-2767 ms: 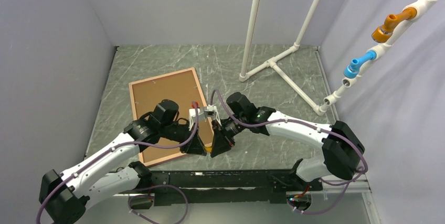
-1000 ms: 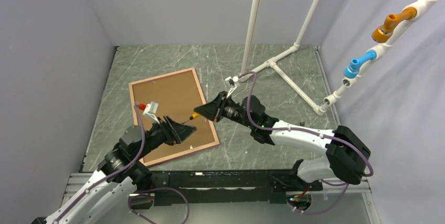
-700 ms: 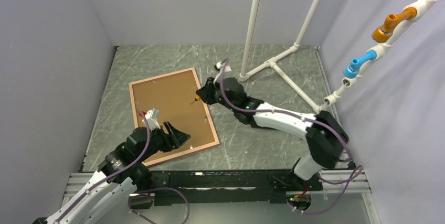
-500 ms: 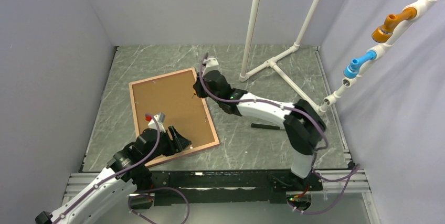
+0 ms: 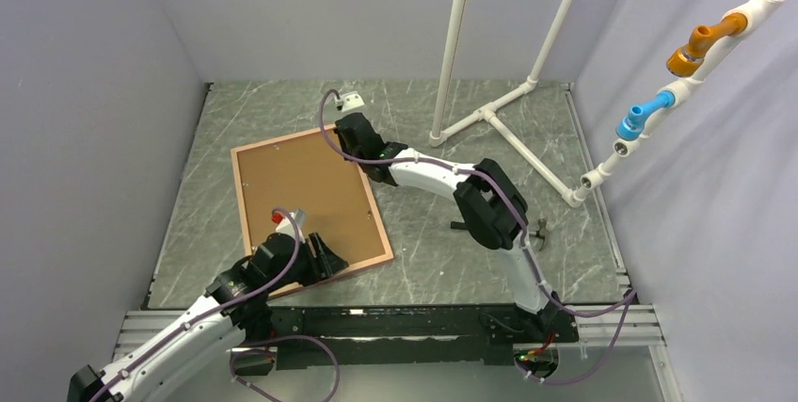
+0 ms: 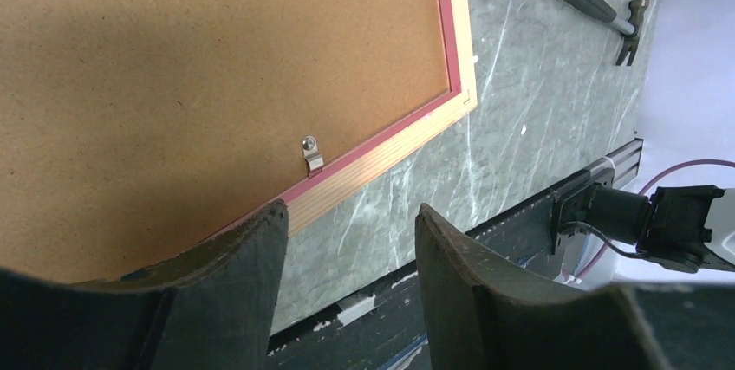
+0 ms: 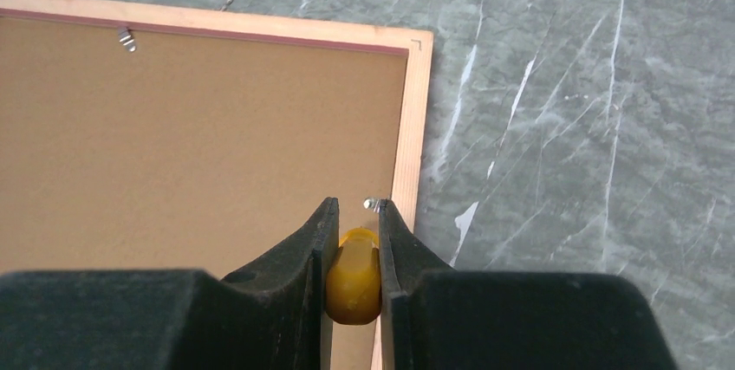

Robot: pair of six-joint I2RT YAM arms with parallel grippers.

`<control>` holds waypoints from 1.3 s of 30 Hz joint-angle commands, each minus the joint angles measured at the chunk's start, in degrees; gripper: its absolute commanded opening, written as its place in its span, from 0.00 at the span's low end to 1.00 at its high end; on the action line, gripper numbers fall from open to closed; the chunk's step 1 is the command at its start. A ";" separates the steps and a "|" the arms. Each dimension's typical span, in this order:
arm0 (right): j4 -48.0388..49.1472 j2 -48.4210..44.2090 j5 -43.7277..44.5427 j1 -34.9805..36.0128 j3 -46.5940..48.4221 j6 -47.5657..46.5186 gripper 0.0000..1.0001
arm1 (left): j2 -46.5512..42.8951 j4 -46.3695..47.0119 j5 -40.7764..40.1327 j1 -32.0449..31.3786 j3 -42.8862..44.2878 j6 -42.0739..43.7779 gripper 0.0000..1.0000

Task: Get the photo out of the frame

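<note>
The pink frame [image 5: 373, 204] lies face down on the table, its brown backing board [image 5: 292, 190] up; the photo is hidden under that board. My right gripper [image 5: 358, 145] hangs over the frame's right edge just short of the far right corner [image 7: 420, 41]. It [image 7: 354, 205] is shut on a yellow screwdriver handle [image 7: 353, 275], beside a small metal clip [image 7: 371, 204]. My left gripper [image 5: 329, 259] hovers at the frame's near edge. In the left wrist view it [image 6: 348, 214] is open and holds nothing, just short of another clip [image 6: 311, 153] on the pink border [image 6: 390, 149].
A hammer [image 6: 607, 16] lies on the marble table to the right of the frame, its head [image 5: 540, 230] showing past the right arm. A white pipe stand [image 5: 485, 115] rises at the back right. Grey walls close in three sides, and a black rail [image 5: 423, 322] runs along the front.
The right arm swung the screwdriver from the frame's near right corner up to its far right corner. The left gripper drew back to the near edge and its jaws opened.
</note>
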 commanded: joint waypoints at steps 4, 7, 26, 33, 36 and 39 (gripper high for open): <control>-0.18 3.22 2.54 -0.65 7.49 -4.71 0.00 | -0.71 3.32 1.44 -0.09 -2.19 -1.50 0.59; -0.54 4.50 2.36 -0.96 8.69 -4.93 0.00 | -0.27 3.50 1.42 -0.08 -2.34 -1.36 0.60; -3.15 6.40 1.72 -1.18 9.99 -7.32 0.00 | -0.50 3.11 1.21 -0.08 -2.77 -1.32 0.61; -9.40 4.96 -2.50 -1.19 9.66 -4.63 0.00 | 0.49 3.24 1.17 -0.09 -2.46 -0.83 0.61; -12.49 4.65 -2.49 -1.18 10.07 -3.70 0.00 | 0.94 3.49 1.01 -0.04 -2.36 -0.82 0.61; -15.66 4.80 -1.70 -1.18 11.15 -3.18 0.00 | 1.48 3.93 1.21 -0.07 -2.34 -0.80 0.61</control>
